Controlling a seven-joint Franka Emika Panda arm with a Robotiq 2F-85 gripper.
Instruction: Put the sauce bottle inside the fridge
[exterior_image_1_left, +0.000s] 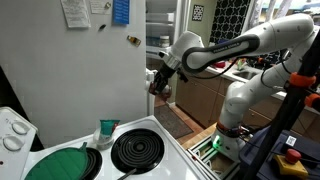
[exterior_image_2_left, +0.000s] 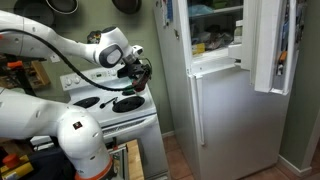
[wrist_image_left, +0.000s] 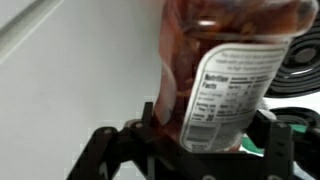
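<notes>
The sauce bottle (wrist_image_left: 225, 75), pinched between the fingers (wrist_image_left: 105, 150), could clip the corner of the fridge (exterior_image_2_left: 230, 110) and slip if swung too tightly.

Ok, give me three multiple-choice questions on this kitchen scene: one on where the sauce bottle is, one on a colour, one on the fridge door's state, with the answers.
1. Where is the sauce bottle?
A. on the floor
B. held in the air by the fingers
C. on a fridge shelf

2. What colour is the round cover on the stove?
A. green
B. red
C. yellow

3. How does the upper door of the fridge stand?
A. shut
B. swung open
C. taken off

Answers:
1 B, the wrist view shows the fingers clamped on the bottle.
2 A, an exterior view shows it plainly green.
3 B, the door stands out to the side and the shelves inside show.
</notes>
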